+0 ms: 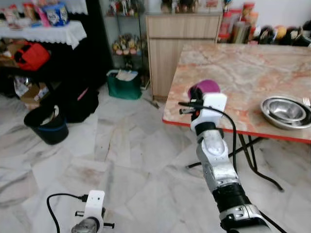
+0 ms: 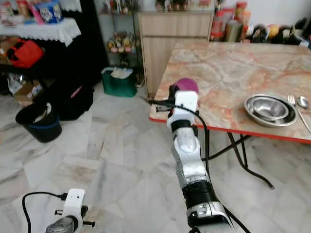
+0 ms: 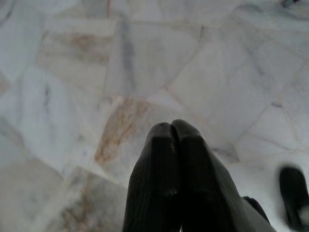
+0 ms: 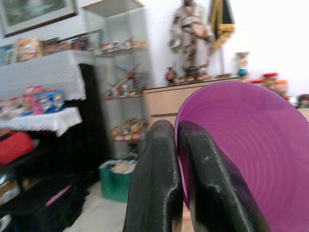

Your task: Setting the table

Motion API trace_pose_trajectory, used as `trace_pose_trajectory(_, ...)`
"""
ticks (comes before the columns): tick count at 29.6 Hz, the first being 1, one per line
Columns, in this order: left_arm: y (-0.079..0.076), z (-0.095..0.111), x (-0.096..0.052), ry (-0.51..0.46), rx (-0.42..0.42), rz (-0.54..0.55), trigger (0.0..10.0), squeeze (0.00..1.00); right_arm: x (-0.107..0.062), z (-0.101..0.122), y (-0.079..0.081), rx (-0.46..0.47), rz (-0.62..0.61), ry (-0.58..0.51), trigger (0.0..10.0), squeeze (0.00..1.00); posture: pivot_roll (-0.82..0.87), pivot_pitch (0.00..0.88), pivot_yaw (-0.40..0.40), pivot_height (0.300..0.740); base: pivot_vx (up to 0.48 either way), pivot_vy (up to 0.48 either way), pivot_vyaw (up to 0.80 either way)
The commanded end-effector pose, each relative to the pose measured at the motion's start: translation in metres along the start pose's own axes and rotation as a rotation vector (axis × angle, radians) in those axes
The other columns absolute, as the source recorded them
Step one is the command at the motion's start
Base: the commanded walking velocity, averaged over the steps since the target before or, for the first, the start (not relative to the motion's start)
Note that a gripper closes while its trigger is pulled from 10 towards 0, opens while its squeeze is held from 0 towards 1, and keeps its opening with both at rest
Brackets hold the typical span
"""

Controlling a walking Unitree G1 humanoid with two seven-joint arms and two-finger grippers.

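Purple cup (image 4: 241, 154), round, ridged, pinched in right hand (image 4: 186, 145), left hand (image 3: 174, 140) closed.

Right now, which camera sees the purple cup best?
The right wrist view: the purple cup looms large there, its rim pinched by the right gripper. Both eye views show just a purple sliver behind the wrist, over the table edge.
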State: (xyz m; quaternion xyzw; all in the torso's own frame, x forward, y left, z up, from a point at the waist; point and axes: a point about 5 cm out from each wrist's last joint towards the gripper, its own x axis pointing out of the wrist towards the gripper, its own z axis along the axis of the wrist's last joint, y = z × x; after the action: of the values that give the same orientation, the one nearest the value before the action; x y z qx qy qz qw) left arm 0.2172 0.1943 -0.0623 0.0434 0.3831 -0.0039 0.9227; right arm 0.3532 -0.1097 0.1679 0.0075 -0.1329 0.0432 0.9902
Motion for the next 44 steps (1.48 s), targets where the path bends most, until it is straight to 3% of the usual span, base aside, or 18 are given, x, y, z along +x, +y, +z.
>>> trace_pose_trajectory(1, -0.0055, 0.0027, 0.0013, -0.003, -0.011, -0.014, 10.0, 0.0, 0.0012, 0.0013, -0.0094, -0.002, -0.026, 0.0, 10.0, 0.0, -0.08, 0.0, 0.06, 0.74, 0.398, 0.0, -0.8)
trace_pose_trajectory(5, -0.0056, 0.003, 0.0013, -0.003, -0.009, -0.016, 10.0, 0.0, 0.0019, 0.0015, -0.0081, 0.009, -0.029, -0.001, 10.0, 0.0, -0.08, 0.0, 0.061, 0.74, 0.398, 0.0, -0.68)
trace_pose_trajectory(36, -0.0075, 0.0015, 0.0013, 0.006, -0.016, -0.026, 10.0, 0.0, 0.0017, 0.0006, -0.016, -0.002, -0.077, 0.0, 10.0, 0.0, -0.08, 0.0, 0.059, 0.74, 0.393, 0.0, -0.07)
trace_pose_trajectory(44, -0.0062, 0.0006, 0.0011, 0.013, -0.017, -0.02, 10.0, 0.0, 0.0032, 0.002, -0.0176, -0.009, -0.083, 0.008, 10.0, 0.0, -0.08, 0.0, 0.059, 0.74, 0.148, 0.0, 0.0)
